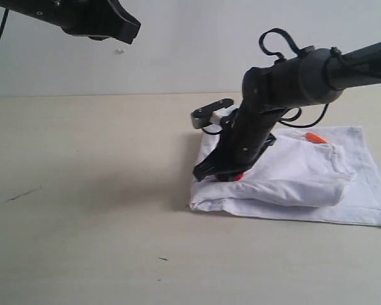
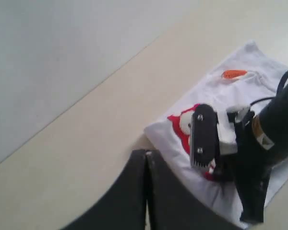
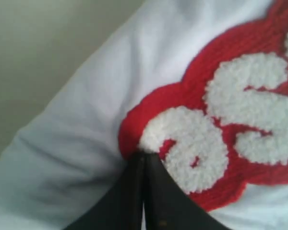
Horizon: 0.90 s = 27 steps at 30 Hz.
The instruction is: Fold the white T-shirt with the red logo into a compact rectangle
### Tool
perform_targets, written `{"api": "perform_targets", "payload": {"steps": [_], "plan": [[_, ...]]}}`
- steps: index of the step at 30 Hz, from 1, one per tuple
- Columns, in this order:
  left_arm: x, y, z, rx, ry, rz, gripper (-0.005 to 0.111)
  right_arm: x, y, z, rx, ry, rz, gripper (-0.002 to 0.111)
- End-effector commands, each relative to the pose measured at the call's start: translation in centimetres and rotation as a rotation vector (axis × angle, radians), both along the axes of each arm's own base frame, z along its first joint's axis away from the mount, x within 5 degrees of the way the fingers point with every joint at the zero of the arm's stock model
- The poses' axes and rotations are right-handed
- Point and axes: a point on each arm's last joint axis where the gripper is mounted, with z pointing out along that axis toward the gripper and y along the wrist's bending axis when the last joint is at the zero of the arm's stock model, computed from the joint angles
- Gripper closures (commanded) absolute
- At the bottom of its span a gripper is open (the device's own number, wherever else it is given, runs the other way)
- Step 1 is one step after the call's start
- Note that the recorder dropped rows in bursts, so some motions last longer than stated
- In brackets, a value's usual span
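The white T-shirt (image 1: 305, 175) lies partly folded on the right of the table, and the wrist views show it too (image 2: 221, 91) (image 3: 86, 143). Its red logo (image 1: 237, 177) (image 2: 180, 127) (image 3: 240, 143) sits near the left edge of the bundle. My right gripper (image 1: 219, 175) (image 3: 144, 155) points down onto the shirt. Its jaws are shut, with the tips pinching the cloth at the logo's edge. My left gripper (image 1: 124, 32) (image 2: 146, 153) hangs high at the upper left, shut and empty, well clear of the shirt.
The small orange neck tag (image 1: 315, 138) (image 2: 234, 74) shows at the collar on the far side of the shirt. The beige table (image 1: 82, 190) stretches to the left of it. A pale wall (image 1: 178, 51) stands behind.
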Motion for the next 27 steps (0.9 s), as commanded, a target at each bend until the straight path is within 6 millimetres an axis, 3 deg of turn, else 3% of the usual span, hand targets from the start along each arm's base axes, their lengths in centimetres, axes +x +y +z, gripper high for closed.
{"api": "perform_targets", "payload": {"steps": [1,4,6,11,14,19,27], "plan": [[-0.3,0.2,0.6,-0.023,-0.011,0.013,0.107,-2.7,6.0,-1.3,0.047,0.115,0.135,0.108],[-0.5,0.3,0.8,-0.031,-0.004,0.015,0.107,-2.1,7.4,0.6,0.074,0.061,0.149,0.108],[-0.9,0.5,1.6,-0.038,-0.021,0.013,0.107,-1.6,7.7,3.9,0.122,-0.024,0.144,0.108],[-3.0,1.5,4.8,-0.089,-0.096,0.022,0.107,-3.4,5.3,16.9,0.192,-0.354,0.109,0.108],[-4.6,2.3,6.5,-0.136,-0.130,0.040,0.107,-5.5,3.2,21.7,0.247,-0.508,0.066,0.108],[-8.1,4.5,9.0,-0.244,-0.244,0.124,0.107,-10.3,0.5,27.3,0.328,-0.735,0.046,0.108],[-15.8,9.1,10.3,-0.428,-0.438,0.255,0.107,-18.2,-4.0,33.2,0.452,-1.047,-0.022,0.108]]}}
